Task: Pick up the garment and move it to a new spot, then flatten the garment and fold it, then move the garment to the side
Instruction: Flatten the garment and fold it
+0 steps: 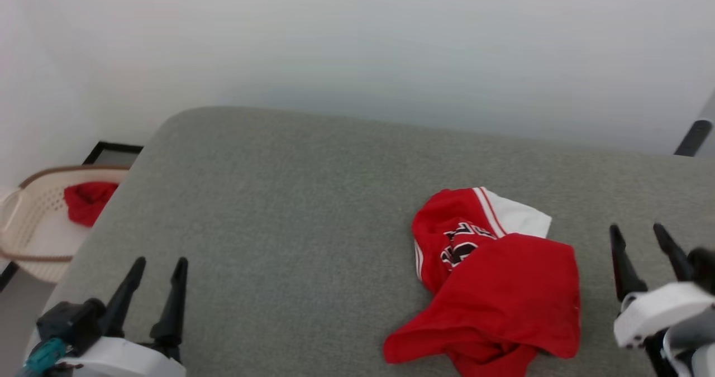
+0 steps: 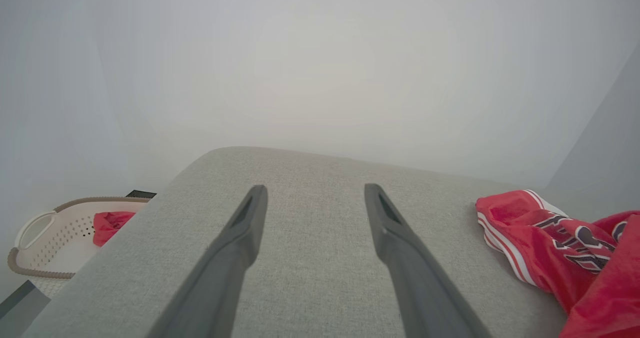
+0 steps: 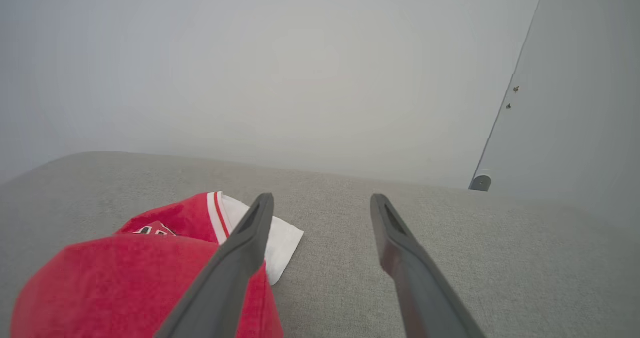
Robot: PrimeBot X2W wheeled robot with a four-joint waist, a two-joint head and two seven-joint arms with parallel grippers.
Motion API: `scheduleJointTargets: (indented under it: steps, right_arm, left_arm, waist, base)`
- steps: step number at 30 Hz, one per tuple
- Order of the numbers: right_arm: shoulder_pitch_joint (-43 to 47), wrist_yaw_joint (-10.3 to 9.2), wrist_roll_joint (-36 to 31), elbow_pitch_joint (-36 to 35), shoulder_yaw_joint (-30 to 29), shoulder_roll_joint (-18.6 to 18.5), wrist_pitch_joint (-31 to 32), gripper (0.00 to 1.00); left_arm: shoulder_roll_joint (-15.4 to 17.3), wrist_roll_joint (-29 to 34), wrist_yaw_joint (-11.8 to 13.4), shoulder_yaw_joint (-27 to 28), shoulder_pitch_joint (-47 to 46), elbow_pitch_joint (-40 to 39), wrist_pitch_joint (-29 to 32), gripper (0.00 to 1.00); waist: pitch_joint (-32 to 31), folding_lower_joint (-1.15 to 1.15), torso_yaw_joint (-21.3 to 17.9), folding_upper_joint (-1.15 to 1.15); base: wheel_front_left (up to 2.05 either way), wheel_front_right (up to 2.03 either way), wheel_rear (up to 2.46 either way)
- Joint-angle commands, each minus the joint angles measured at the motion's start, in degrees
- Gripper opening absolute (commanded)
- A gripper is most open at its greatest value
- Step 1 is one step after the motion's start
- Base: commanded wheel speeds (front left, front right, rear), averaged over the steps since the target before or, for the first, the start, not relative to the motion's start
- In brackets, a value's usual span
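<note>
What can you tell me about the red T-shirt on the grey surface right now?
The T-shirt is bright red soft cloth with a white sleeve, red-and-white striped trim and black-and-white lettering partly hidden by a fold. It lies crumpled, not flat, on the right part of the grey padded surface. Nothing grips it; the open right gripper stands beside it, apart.

The crumpled bright red T-shirt with white sleeves (image 1: 503,287) folds over itself, hiding most of its black-and-white chest lettering (image 1: 461,243), which cannot be read; the head view's bottom edge crops its lowest fold. The cream lattice basket (image 1: 33,220) is cropped at left, its red cloth bundle (image 1: 86,201) half hidden behind the grey fabric surface (image 1: 279,209).
</note>
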Motion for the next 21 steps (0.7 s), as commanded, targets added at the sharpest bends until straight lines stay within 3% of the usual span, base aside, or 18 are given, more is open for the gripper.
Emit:
scheduleJointTargets:
  steps: [1, 9, 21]
  right_arm:
    - [-1.42, 0.0, 1.03, 0.15, 0.33, -0.59, 1.04, 1.0]
    - [-8.84, 0.0, 3.34, 3.51, 1.04, -5.41, 11.71, 1.0]
    - [-16.97, 0.0, 5.36, 10.14, 2.61, -7.98, 29.88, 1.0]
  left_arm:
    - [-0.42, 0.51, 0.11, -0.18, -0.71, -0.4, -0.25, 1.0]
    - [-3.98, 1.99, -0.97, -1.92, -4.2, -0.79, -0.43, 1.0]
    - [-10.53, 5.31, -3.97, -2.08, -9.77, 2.09, -0.43, 1.0]
  waist:
    - [2.36, 0.0, 2.22, 0.0]
    - [8.32, 0.0, 7.28, 0.0]
    - [15.09, 0.0, 11.5, 0.0]
  base:
    - [0.0, 0.0, 0.0]
    - [0.0, 0.0, 0.0]
    - [0.0, 0.0, 0.0]
